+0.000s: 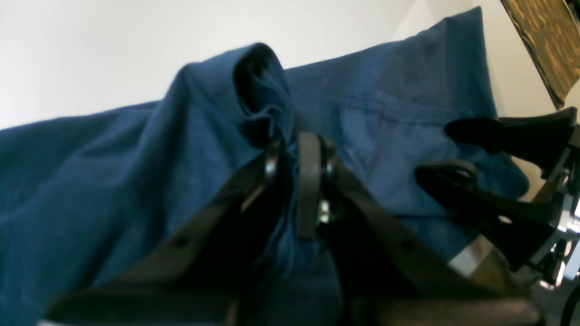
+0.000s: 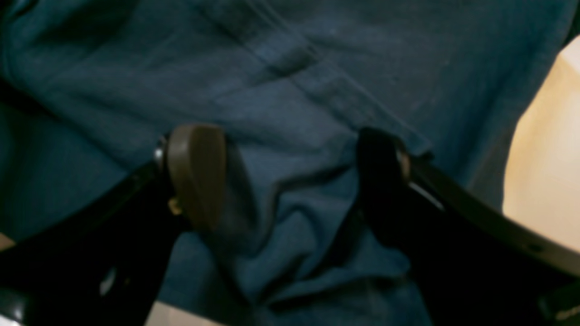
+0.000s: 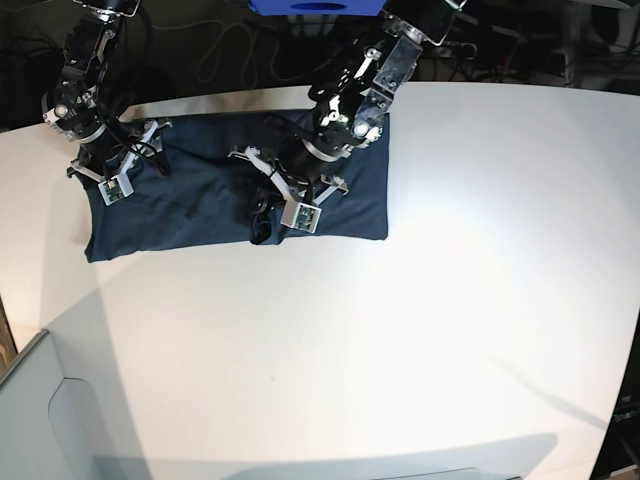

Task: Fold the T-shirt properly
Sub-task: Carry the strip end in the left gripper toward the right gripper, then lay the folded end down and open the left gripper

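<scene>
Cloth of the T-shirt (image 3: 200,205) lies spread on the white tabletop (image 3: 450,300), at its far side. The left gripper (image 1: 294,181) pinches a raised bunch of cloth near the shirt's middle, likely to lift it for a fold. The right gripper (image 2: 290,176) hovers spread wide over the shirt's end, holding nothing, maybe ready to grab there.

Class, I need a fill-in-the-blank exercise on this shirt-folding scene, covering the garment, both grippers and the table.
1. The T-shirt lying on the table is dark ____ in colour.
2. The left gripper is ____ on a raised fold of the shirt.
3. The right gripper has its jaws ____ over the cloth.
4. The tabletop is ____ in colour.

Missing words: blue; shut; open; white
</scene>
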`<state>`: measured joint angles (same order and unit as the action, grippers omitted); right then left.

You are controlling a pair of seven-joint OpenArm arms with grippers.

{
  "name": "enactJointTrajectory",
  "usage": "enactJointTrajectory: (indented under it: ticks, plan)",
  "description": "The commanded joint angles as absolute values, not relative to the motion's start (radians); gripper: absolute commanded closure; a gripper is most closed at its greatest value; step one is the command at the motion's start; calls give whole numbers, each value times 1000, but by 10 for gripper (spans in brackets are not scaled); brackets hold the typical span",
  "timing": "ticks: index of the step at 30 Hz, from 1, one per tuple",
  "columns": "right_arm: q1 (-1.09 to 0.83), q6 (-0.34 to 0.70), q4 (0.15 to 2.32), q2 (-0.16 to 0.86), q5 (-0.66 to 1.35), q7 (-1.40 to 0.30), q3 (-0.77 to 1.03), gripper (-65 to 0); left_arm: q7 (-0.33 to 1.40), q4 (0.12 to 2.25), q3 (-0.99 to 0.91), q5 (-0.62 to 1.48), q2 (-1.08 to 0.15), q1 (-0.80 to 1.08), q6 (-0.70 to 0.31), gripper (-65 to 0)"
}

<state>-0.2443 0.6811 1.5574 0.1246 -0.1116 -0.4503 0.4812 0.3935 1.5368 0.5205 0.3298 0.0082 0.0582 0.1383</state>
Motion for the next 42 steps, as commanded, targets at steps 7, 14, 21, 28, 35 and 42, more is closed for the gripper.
enactJointTrajectory:
  ticks: [7,14,21,28,35,42]
  plan:
    - [-243,698,1566,153,-116,-456,481,-435,375,1593,524,338,13,56,131,-263]
    - [-240,698,1567,154,-116,-455,486,-436,364,1767,506,344,-64,131,131,-280]
    - [-228,698,1567,151,-116,-456,484,-436,364,1767,297,348,-85,211,125,-280]
    - [-231,698,1613,150,-114,-456,489,-438,364,1695,458,346,-85,159,124,-280]
    - [-240,698,1750,148,-113,-463,524,-438,364,1531,677,346,-73,50,128,-280]
    - [-206,698,1742,130,-110,-466,657,-441,364,1481,707,348,-47,35,124,-280]
